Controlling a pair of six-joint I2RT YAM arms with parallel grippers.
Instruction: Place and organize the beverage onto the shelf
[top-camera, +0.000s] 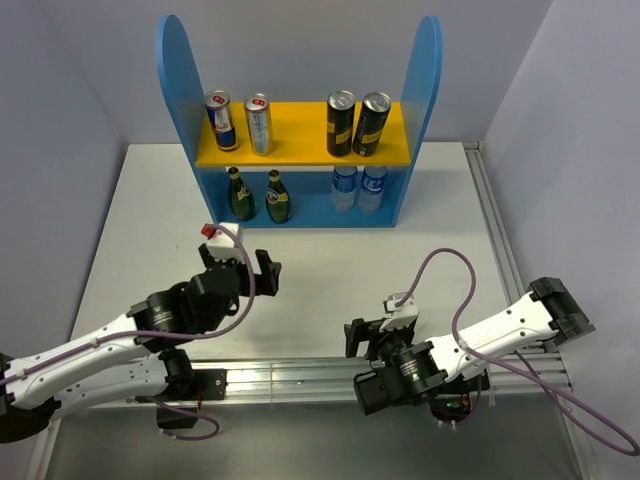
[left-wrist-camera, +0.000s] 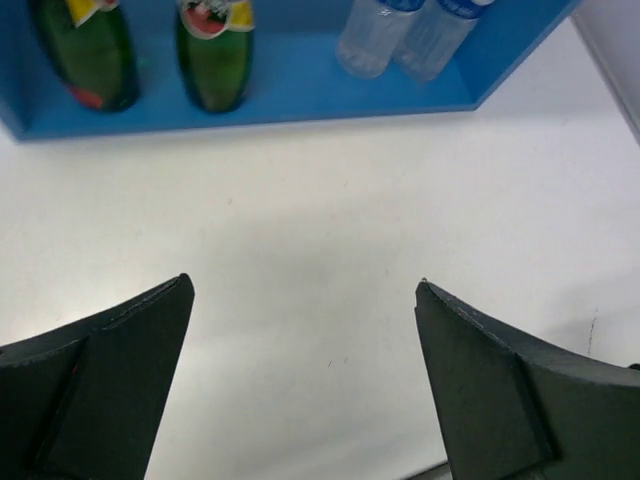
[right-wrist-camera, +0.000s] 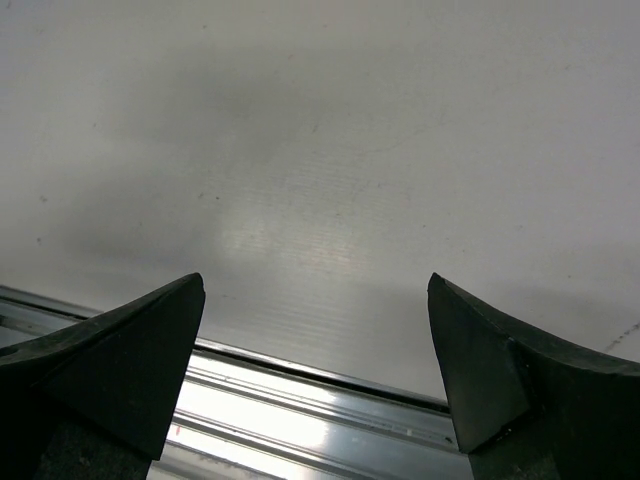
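Note:
The shelf (top-camera: 300, 150) stands at the back of the table. On its yellow-orange upper board stand a blue-silver slim can (top-camera: 220, 120), a silver slim can (top-camera: 259, 123) and two taller dark cans (top-camera: 340, 123) (top-camera: 371, 123). On the blue base stand two green glass bottles (top-camera: 240, 194) (top-camera: 278, 197), also in the left wrist view (left-wrist-camera: 85, 45) (left-wrist-camera: 213, 50), and two clear water bottles (top-camera: 358, 188). My left gripper (top-camera: 243, 262) (left-wrist-camera: 305, 300) is open and empty in front of the shelf. My right gripper (top-camera: 363, 336) (right-wrist-camera: 315, 300) is open and empty at the table's near edge.
A metal rail (top-camera: 300, 380) (right-wrist-camera: 300, 420) runs along the table's near edge, and another (top-camera: 495, 230) runs along the right side. White walls enclose the table on the left, back and right.

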